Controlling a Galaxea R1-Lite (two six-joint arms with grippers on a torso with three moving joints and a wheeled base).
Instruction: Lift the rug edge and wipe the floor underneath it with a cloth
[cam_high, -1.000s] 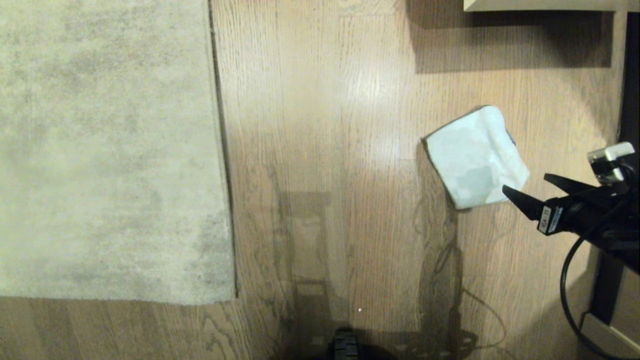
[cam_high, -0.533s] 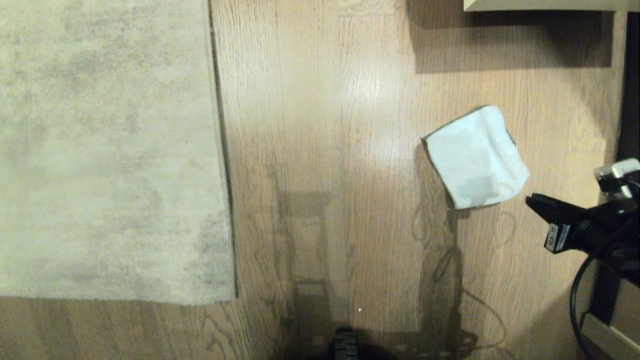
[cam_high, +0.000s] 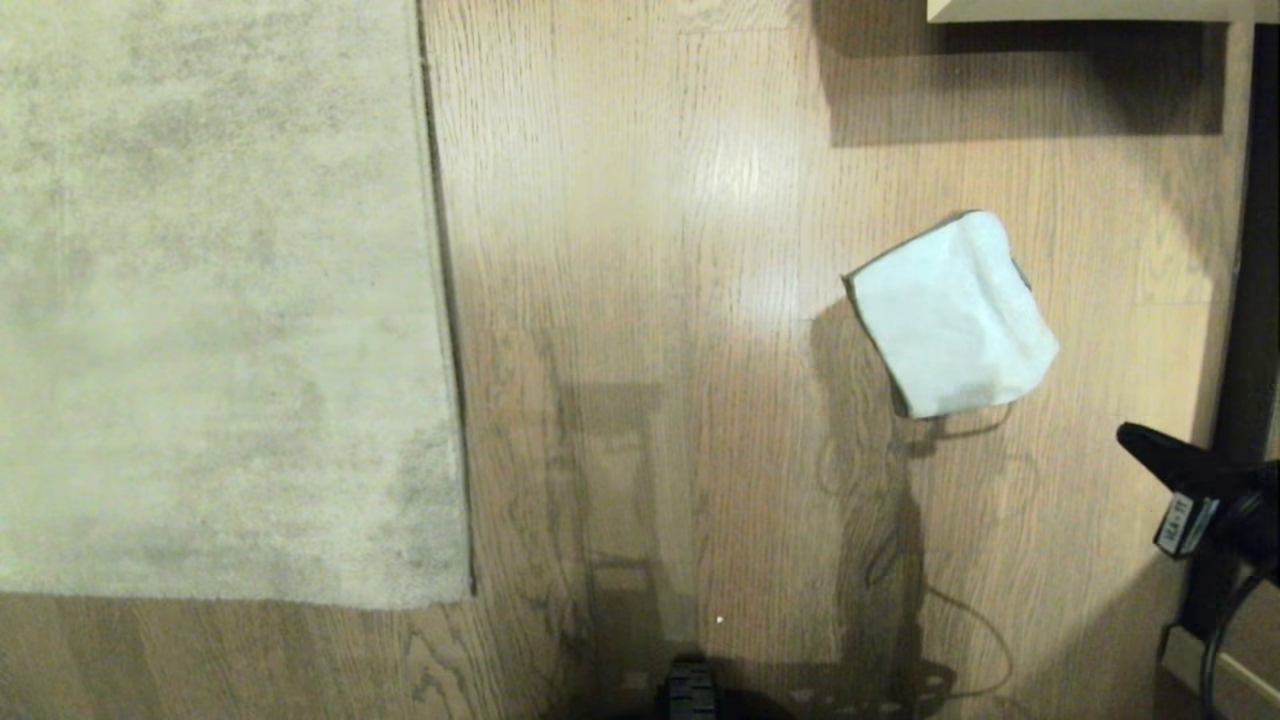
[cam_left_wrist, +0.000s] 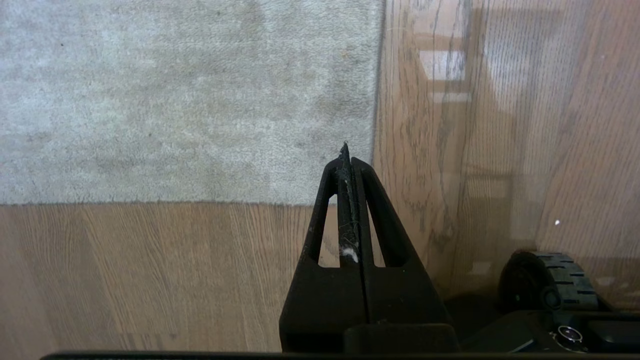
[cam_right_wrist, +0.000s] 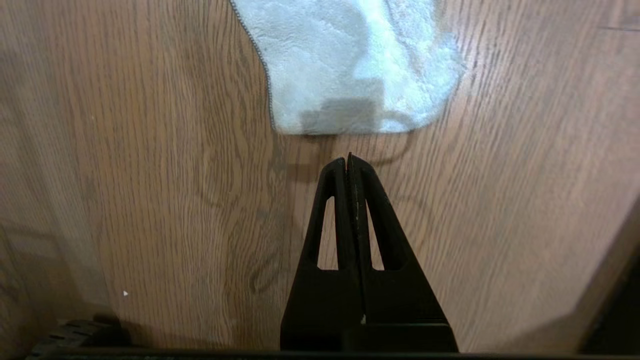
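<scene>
Cloth (cam_high: 950, 315) on floor (cam_high: 650, 250), unobstructed.

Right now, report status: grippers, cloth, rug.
Right gripper shut, empty, short of cloth. Left gripper shut, idle above rug corner. Rug flat. Nothing in the way.

Mottled beige-grey rug (cam_high: 220, 300), pale mint cloth (cam_high: 950, 315), brown wood-grain floor (cam_high: 640, 250).
</scene>
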